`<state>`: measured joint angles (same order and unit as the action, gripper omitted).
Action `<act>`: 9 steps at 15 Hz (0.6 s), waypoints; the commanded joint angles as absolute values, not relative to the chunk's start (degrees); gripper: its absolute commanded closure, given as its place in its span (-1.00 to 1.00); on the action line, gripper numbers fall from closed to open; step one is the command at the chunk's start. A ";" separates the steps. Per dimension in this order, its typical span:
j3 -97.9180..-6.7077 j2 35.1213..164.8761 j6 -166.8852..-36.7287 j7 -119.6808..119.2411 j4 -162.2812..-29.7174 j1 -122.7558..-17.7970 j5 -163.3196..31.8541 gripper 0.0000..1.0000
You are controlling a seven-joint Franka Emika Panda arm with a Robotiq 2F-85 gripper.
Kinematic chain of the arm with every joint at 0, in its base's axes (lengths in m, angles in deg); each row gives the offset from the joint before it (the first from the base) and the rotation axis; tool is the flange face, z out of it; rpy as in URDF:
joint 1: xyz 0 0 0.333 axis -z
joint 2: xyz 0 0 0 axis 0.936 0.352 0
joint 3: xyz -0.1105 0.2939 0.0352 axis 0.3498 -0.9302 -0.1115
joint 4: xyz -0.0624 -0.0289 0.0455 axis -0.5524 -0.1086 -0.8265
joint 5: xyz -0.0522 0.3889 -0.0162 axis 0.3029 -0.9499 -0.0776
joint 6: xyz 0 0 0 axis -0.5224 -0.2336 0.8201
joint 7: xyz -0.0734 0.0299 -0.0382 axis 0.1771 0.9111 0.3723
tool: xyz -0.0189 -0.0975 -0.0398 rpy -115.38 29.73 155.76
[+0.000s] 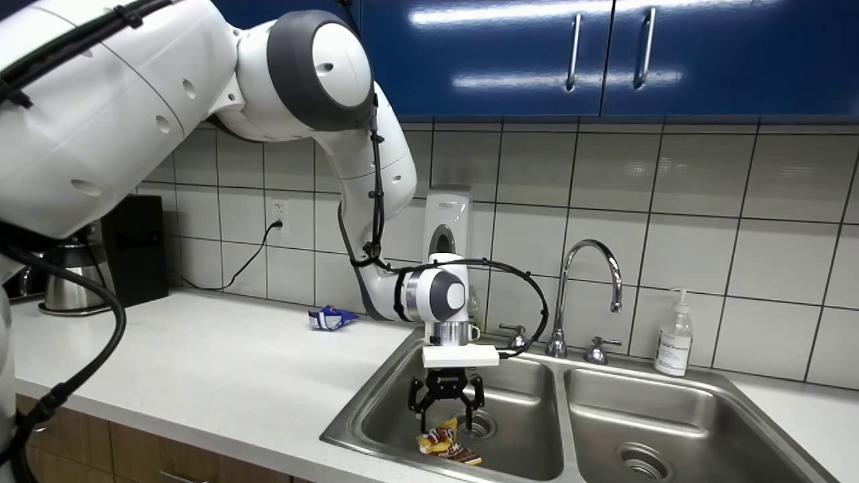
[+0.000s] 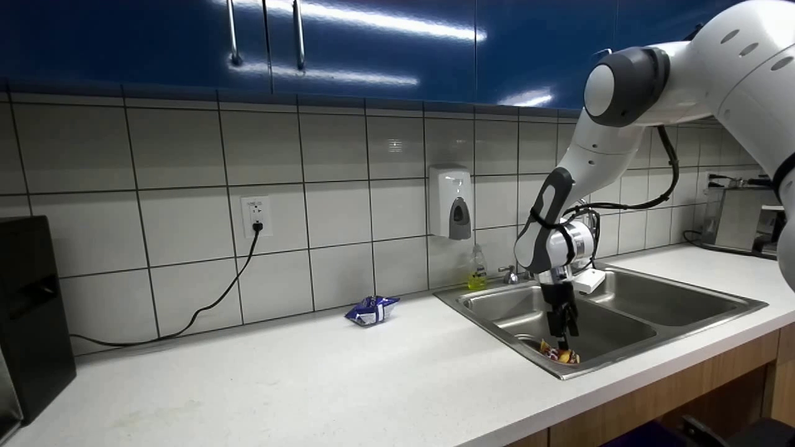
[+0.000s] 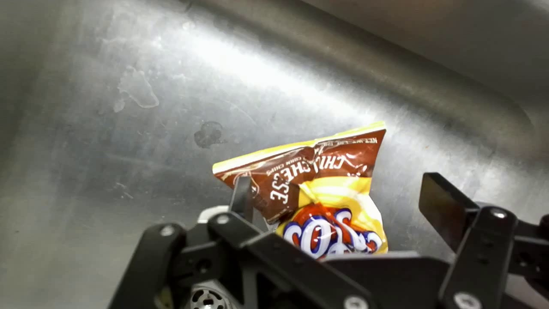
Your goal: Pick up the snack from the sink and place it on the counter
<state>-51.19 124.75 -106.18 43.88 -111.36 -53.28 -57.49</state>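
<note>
The snack (image 1: 448, 443) is a crinkled yellow and brown-red packet on the floor of a basin of the steel sink (image 1: 561, 419). It also shows in an exterior view (image 2: 554, 353) and in the wrist view (image 3: 332, 189), its lower part hidden behind the gripper. My gripper (image 1: 446, 426) is open and points down into the basin, just above the snack. In the wrist view the gripper (image 3: 341, 195) has one finger overlapping the packet's left side and the other apart from it on the right. Contact cannot be told. The white counter (image 1: 201, 365) lies beside the sink, also in an exterior view (image 2: 298, 385).
A small blue packet (image 1: 331, 318) lies on the counter near the wall. The chrome faucet (image 1: 567, 295) rises behind the sink, beside the arm. A pump bottle (image 1: 674, 339) stands at the back rim. A wall dispenser (image 2: 451, 202) hangs above. The basin walls surround the gripper.
</note>
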 commanded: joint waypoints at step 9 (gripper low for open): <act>-54.34 128.26 -103.35 52.61 -106.93 -52.73 -56.90 -1.00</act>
<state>-53.71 127.09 -105.80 50.12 -109.62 -53.10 -57.49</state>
